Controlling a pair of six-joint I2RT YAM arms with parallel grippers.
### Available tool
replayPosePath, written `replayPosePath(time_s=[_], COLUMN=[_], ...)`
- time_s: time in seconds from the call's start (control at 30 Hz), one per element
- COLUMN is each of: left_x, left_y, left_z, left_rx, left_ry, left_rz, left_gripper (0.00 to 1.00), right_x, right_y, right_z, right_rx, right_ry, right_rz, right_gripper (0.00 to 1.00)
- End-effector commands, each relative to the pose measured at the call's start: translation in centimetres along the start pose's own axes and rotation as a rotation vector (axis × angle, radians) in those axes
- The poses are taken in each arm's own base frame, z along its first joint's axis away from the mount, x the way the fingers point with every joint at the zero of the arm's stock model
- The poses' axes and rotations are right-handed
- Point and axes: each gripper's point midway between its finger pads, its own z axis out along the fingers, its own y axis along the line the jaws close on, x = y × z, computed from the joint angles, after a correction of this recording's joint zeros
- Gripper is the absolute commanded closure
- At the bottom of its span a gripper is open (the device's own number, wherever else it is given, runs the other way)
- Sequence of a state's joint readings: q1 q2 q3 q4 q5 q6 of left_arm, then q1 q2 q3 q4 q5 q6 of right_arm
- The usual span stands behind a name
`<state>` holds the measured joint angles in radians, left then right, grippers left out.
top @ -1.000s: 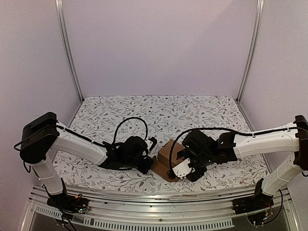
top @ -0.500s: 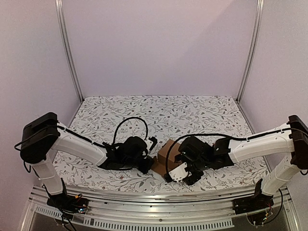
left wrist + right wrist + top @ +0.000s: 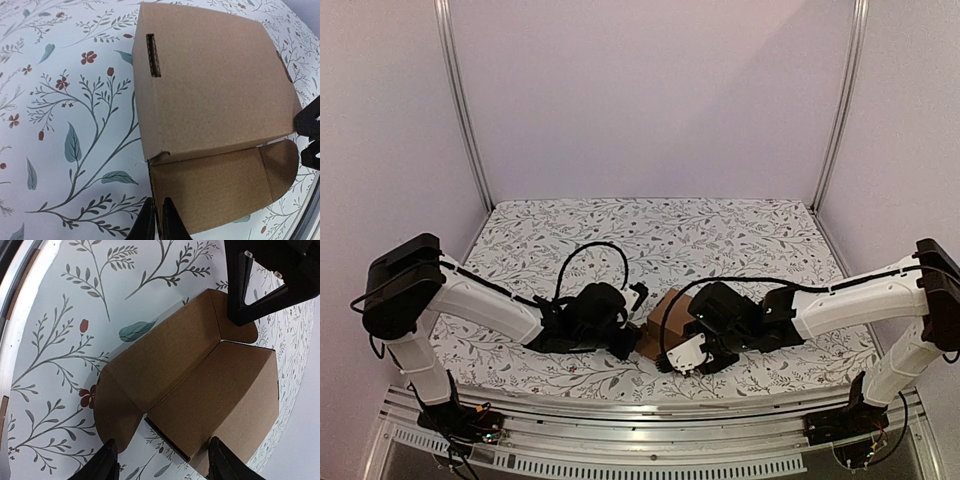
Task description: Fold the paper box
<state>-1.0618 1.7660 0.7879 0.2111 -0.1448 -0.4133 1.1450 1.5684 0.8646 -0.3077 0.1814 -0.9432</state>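
**One flap open, the rest of the carton standing**

Most of the shaping looks done. The paper box (image 3: pixel 665 318) sits on the flowered desk (image 3: pixel 620 225) close to its near edge, roughly midway between left and right, with an arm on either side. Its body stands up as a small carton: a plain brown panel lies on top and a narrow slot shows in one side wall.

The near flap is not closed. A large flap with rounded corner tabs lies spread out on the desk, and the right wrist view looks straight at the brown wall behind it.

The left pincer (image 3: pixel 157 220) is clenched, its tips all but together on the left edge of that spread flap, so it appears to be pinching the cardboard. The right pincer (image 3: pixel 162 460) is released, its fingers wide apart with the near rim of the carton between them and neither visibly pressing on it.

What remains, by my reading, is turning in the tabs, lifting the flap and tucking it shut. The far end is hidden, so I cannot tell whether it is closed.
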Motion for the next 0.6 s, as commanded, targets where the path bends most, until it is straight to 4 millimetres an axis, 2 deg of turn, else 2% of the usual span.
replayPosePath(time_s=[0.0,0.1,0.33,0.4,0.57], left_x=[-0.5,-0.2,0.1,0.1,0.2], left_y=[0.2,0.4,0.9,0.8,0.6], left_z=[0.0,0.1,-0.1,-0.1,0.3], left_rx=[0.008,-0.002,-0.017,-0.013,-0.008], left_ry=[-0.025,-0.013,-0.006,-0.005,0.004], left_rz=[0.013,0.017,0.024,0.025,0.017], left_gripper=[0.94,0.94,0.94,0.94,0.9], right_x=[0.3,0.3,1.5,1.5,1.5], right_y=[0.3,0.8,3.0,2.9,1.3], right_z=[0.6,0.5,0.4,0.6,1.3], right_rx=[-0.014,-0.031,-0.1,-0.086,-0.009], right_ry=[0.031,0.027,0.043,0.044,0.069], right_rz=[0.012,0.0,-0.08,-0.086,-0.071], right_gripper=[0.42,0.37,0.16,0.11,0.12])
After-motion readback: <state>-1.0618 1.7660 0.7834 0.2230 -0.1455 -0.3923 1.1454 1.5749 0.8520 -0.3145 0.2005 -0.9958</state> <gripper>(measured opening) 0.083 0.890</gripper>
